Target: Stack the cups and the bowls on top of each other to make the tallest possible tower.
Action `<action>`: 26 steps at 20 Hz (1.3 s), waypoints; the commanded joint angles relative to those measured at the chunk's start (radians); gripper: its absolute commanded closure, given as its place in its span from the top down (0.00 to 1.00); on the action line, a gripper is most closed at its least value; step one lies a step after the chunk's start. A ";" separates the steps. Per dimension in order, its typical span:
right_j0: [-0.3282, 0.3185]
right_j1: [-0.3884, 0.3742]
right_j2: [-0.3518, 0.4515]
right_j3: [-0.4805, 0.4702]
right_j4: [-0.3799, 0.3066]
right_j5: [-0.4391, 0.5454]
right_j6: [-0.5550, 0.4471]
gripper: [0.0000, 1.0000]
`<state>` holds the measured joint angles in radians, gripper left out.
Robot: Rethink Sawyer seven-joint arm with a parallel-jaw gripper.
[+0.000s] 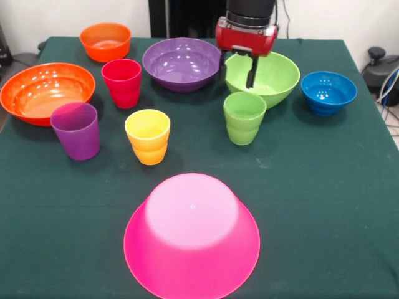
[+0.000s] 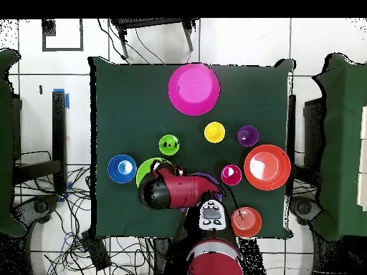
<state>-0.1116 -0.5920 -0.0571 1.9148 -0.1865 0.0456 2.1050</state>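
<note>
The pink bowl (image 1: 192, 233) (image 2: 194, 89) lies upturned at the near edge in the front view. My gripper (image 1: 237, 71) hangs open over the light green bowl (image 1: 265, 78) (image 2: 147, 169), one finger inside its rim and one outside, next to the purple bowl (image 1: 181, 63). The green cup (image 1: 244, 117) (image 2: 169, 145) stands just in front of it. The yellow cup (image 1: 148, 136) (image 2: 214, 132), purple cup (image 1: 76, 130) (image 2: 248, 136) and red cup (image 1: 122, 82) (image 2: 231, 175) stand upright and apart. In the overhead view my arm covers the purple bowl.
The large orange bowl (image 1: 47, 92) (image 2: 267, 167), small orange bowl (image 1: 105, 41) (image 2: 246, 222) and blue bowl (image 1: 328, 92) (image 2: 122, 168) sit upright on the dark green tablecloth (image 1: 324, 187). Nothing is stacked on anything.
</note>
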 commanded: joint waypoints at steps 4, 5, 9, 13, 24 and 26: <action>0.072 -0.033 0.017 0.041 0.064 0.038 0.166 1.00; 0.079 -0.039 0.010 0.040 0.065 0.038 0.165 1.00; 0.100 -0.076 -0.014 0.027 0.061 0.040 0.147 1.00; 0.105 -0.124 -0.019 0.016 0.059 0.056 0.128 1.00; 0.125 -0.105 -0.013 0.008 0.103 0.057 0.155 1.00; 0.143 -0.081 -0.016 0.014 0.130 0.035 0.183 1.00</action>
<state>-0.0103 -0.7512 -0.1213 1.9209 -0.1136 0.0464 2.1050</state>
